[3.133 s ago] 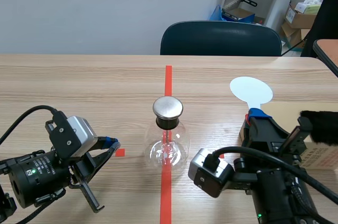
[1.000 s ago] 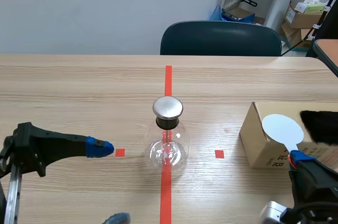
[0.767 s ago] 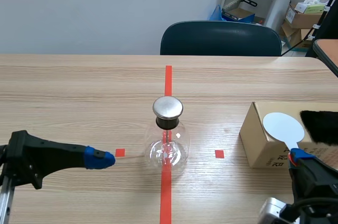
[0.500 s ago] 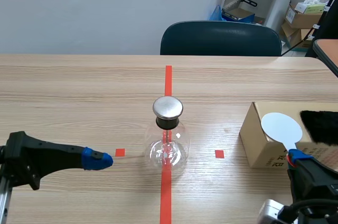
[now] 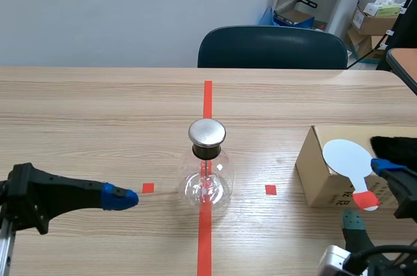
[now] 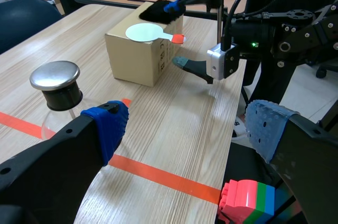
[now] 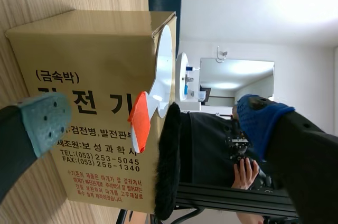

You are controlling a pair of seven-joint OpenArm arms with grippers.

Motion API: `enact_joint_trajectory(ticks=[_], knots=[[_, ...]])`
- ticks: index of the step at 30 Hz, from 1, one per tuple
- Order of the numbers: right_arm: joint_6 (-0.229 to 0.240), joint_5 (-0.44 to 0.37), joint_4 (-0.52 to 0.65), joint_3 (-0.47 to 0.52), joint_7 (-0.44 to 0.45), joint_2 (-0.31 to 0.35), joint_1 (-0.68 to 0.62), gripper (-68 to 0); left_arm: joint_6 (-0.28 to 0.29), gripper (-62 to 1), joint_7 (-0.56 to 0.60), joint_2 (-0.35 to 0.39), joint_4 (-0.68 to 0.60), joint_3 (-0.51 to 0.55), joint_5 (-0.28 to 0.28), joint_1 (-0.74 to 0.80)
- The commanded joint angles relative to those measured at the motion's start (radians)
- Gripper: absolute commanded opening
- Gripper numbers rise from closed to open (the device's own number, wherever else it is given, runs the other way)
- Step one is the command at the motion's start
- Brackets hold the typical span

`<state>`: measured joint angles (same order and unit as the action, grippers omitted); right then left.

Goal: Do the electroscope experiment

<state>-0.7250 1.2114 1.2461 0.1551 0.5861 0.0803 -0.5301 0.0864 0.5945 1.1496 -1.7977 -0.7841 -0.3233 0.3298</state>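
The electroscope, a glass flask (image 5: 206,181) with a metal cap (image 5: 207,133), stands on the red centre line. A white disc paddle (image 5: 346,157) lies on the cardboard box (image 5: 319,175), its orange handle (image 5: 366,200) sticking out over the box's edge. My right gripper (image 7: 153,118) is open around that handle (image 7: 140,121) without touching it. My left gripper (image 6: 187,129) is open and empty, raised at the left of the flask (image 6: 55,84); in the scene view only one blue pad (image 5: 119,196) shows.
A black fur piece (image 5: 394,155) lies on the box beside the disc. A dark chair (image 5: 272,47) stands behind the table's far edge. A small coloured brick block (image 6: 248,205) shows at the bottom of my left wrist view. Red tape squares (image 5: 270,189) mark the wood.
My right gripper has opened and let go of the paddle's handle, so the paddle now rests on the box. The left arm has moved up and sideways.
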Motion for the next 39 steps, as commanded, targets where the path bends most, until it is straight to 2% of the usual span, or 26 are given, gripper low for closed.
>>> enact_joint_trajectory(ticks=[1, 39], knots=[[-0.058, -0.009, 0.019, 0.003, -0.003, 0.014, 0.001, 0.4, 0.002, -12.7, 0.007, -0.008, -0.011, -0.001, -0.006, 0.005], [-0.058, -0.009, 0.019, 0.003, -0.004, 0.014, 0.001, 0.4, -0.024, -12.7, -0.016, -0.008, -0.011, -0.001, -0.006, 0.005]])
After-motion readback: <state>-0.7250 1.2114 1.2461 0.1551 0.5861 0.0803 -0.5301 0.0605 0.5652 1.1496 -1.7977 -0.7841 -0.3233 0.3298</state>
